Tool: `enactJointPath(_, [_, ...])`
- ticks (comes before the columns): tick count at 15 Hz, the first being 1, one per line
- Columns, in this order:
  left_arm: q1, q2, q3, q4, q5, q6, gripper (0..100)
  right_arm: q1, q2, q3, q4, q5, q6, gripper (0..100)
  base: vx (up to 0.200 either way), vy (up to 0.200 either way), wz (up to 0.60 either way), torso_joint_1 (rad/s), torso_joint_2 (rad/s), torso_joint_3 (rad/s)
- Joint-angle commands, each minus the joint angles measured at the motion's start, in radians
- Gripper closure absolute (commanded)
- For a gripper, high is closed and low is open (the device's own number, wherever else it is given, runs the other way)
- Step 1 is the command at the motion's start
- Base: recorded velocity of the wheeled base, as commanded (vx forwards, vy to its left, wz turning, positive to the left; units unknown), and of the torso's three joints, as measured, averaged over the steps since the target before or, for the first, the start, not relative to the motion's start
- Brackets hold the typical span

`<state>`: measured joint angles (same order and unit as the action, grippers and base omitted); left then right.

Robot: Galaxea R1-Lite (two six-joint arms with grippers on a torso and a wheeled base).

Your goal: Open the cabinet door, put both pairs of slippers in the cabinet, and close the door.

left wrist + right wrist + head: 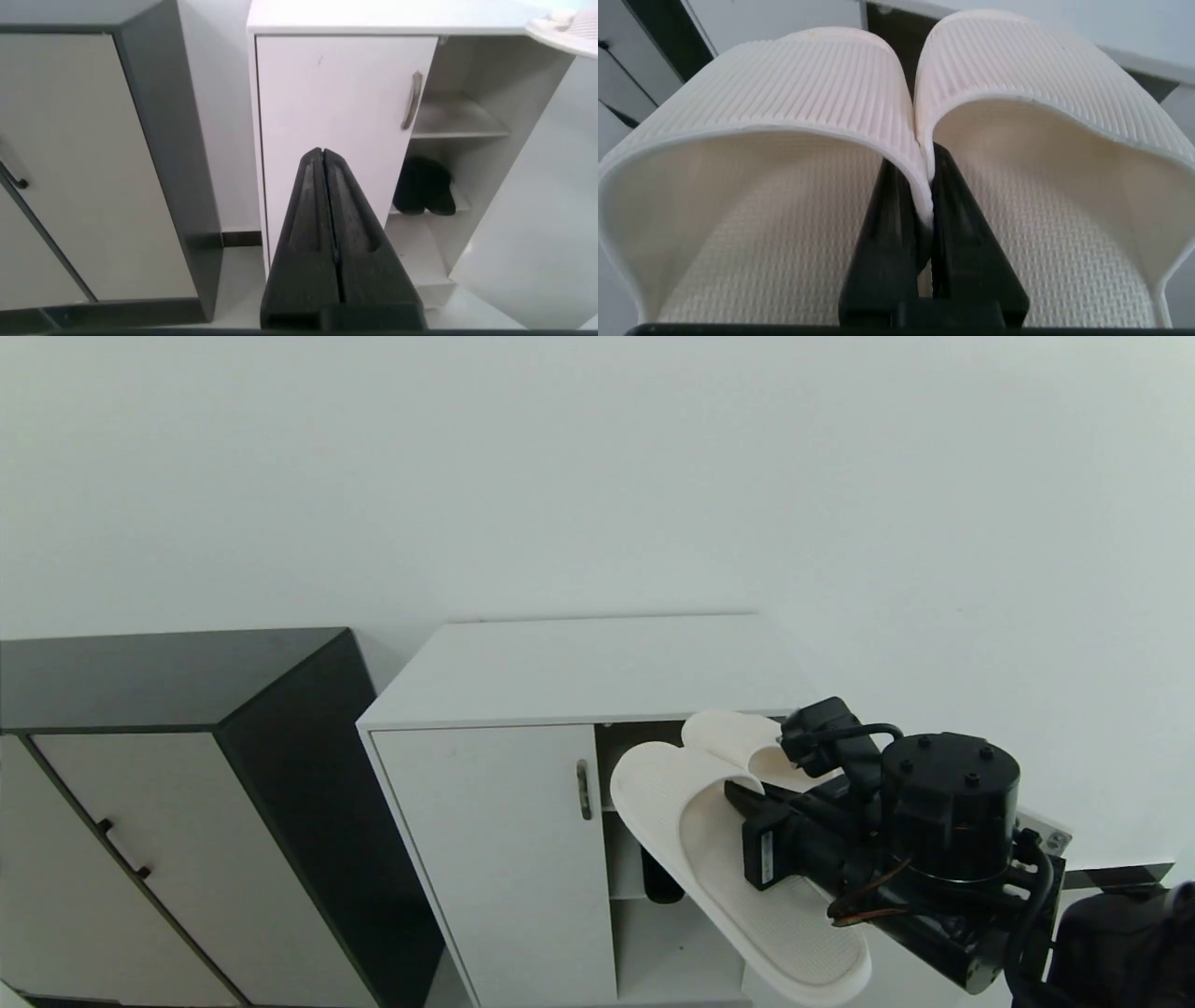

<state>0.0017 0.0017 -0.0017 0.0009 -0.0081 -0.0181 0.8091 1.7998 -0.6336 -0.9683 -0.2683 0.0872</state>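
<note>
"Where's the pair it's carrying?"

"The cream slippers [667, 784] hang in the air just in front of the white cabinet [579, 663]. Their toes are up near the top of the opening on its right side, and the heels slope down toward the robot."

"And what sort of hold has it got?"

"The right gripper [924, 201] is squeezed nearly flat on the two inner walls where the slippers meet, so one pinch carries both. It's soft, thin stuff to hang a pair from."

"So how should it go in?"

"I'd level them first, since that drooping heel could catch a shelf edge. Then go in toes first, staying off the closed left door [485, 840] and its handle [583, 791]. It should let go only once the soles rest on a shelf. A dark shape [425, 187] sits on the middle shelf. It may be the other pair, though I can't make it out well, so the bare shelf above [462, 119] or the floor of the compartment looks the safer spot."

"And the other arm?"

"The left gripper [324, 159] has its fingers pressed together with nothing between them. It's low down, pointing at that closed door, well apart from the slippers."
</note>
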Motion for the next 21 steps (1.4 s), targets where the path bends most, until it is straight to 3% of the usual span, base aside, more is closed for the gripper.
enactJointPath(1, [0.0, 0.0, 0.0, 0.001, 0.0, 0.0, 100, 0.001, 0.007, 0.002, -0.001, 0.0, 0.0, 100, 0.0, 0.0, 0.0, -0.271, 0.55, 0.276])
enactJointPath(21, [0.0, 0.0, 0.0, 0.001, 0.0, 0.0, 100, 0.002, 0.02, 0.028, -0.038, 0.023, -0.001, 100, 0.0, 0.0, 0.0, -0.247, 0.49, 0.247])
